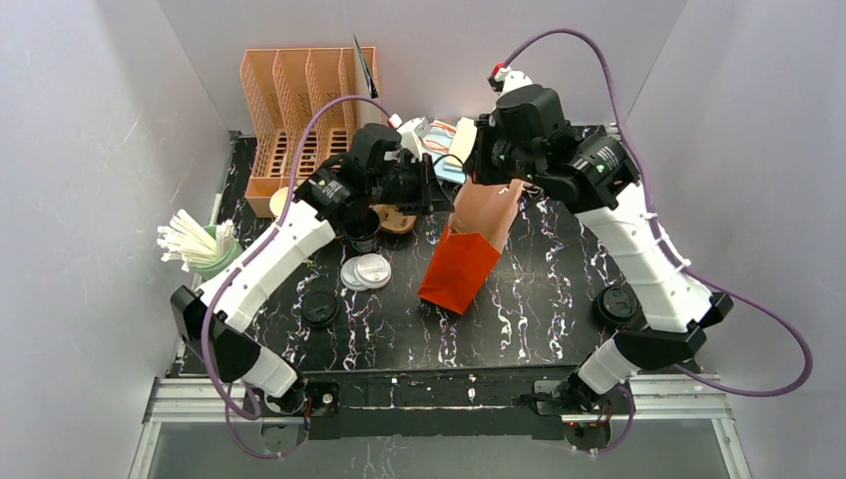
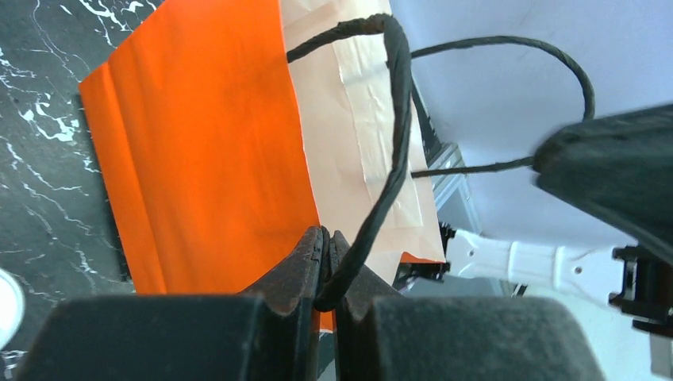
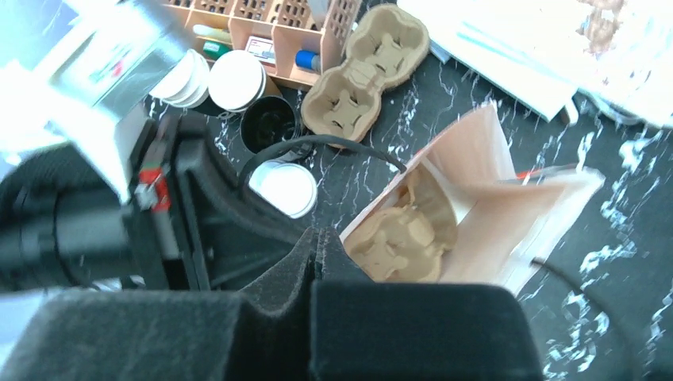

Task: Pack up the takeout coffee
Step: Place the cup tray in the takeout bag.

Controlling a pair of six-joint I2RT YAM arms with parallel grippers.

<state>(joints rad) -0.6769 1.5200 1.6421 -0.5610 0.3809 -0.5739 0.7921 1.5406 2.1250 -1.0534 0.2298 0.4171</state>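
Black marble table (image 1: 559, 299). Orange paper bag (image 1: 461, 267), mouth open, with a pulp cup carrier (image 3: 397, 234) inside. Left gripper (image 2: 328, 246) pinched shut on the bag's black cord handle (image 2: 395, 143). Right gripper (image 3: 319, 242) closed above the rim; cannot tell if it grips anything. Left arm (image 1: 279, 249) crowds the black cup (image 3: 270, 125). Takeout coffee cup (image 3: 236, 79) stands just beside it, near the orange organizer (image 1: 299, 100), outside the bag.

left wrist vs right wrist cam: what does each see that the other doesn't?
Left wrist only: the left hand shut on the black cord handle of the bag, seen from its orange outside. Right wrist only: the bag's open mouth with a pulp cup carrier inside, a second carrier on the table, a black cup, a white lid, and the right hand shut. Both: the bag and the black marbled table.
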